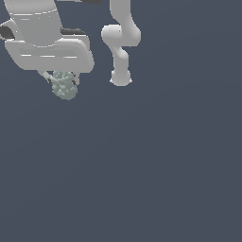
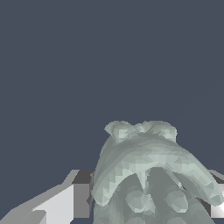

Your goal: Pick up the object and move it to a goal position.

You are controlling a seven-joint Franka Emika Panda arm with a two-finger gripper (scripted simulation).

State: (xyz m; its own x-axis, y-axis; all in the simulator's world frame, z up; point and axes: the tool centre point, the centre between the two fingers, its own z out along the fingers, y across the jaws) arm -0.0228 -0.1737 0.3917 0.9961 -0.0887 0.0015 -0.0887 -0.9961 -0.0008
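From where I sit I see the white gripper (image 1: 64, 81) near the top of the exterior view, toward that view's left; the big white hand part is wide and flat, and two small fingers (image 1: 45, 75) poke down under it; the bumpy lump (image 1: 64, 85) sits right between those fingers; it is pale grey-green and looks like a little bunch of berries; it is narrower than the white hand above it; the top of the lump is tucked up under the hand, and its lower part hangs out below the fingers; the fingers sit tight on both sides of the lump, so I say the gripper is pinching it.

The rest of the arm (image 1: 121, 42) is on the exterior view's right of the gripper; it is white and bendy, with round joints, and it goes down to a small round foot; the arm and the lump are well apart; all around them is flat dark blue-grey floor (image 1: 156, 165).

In the wrist view the lump (image 2: 148, 175) is very big and close; I can see its knobbly bits and some long smooth ridges; a white and grey finger (image 2: 65, 203) touches one side of it; a small bit of the other finger (image 2: 217, 205) shows at the far side; I cannot tell if the lump touches the floor or hangs above it.
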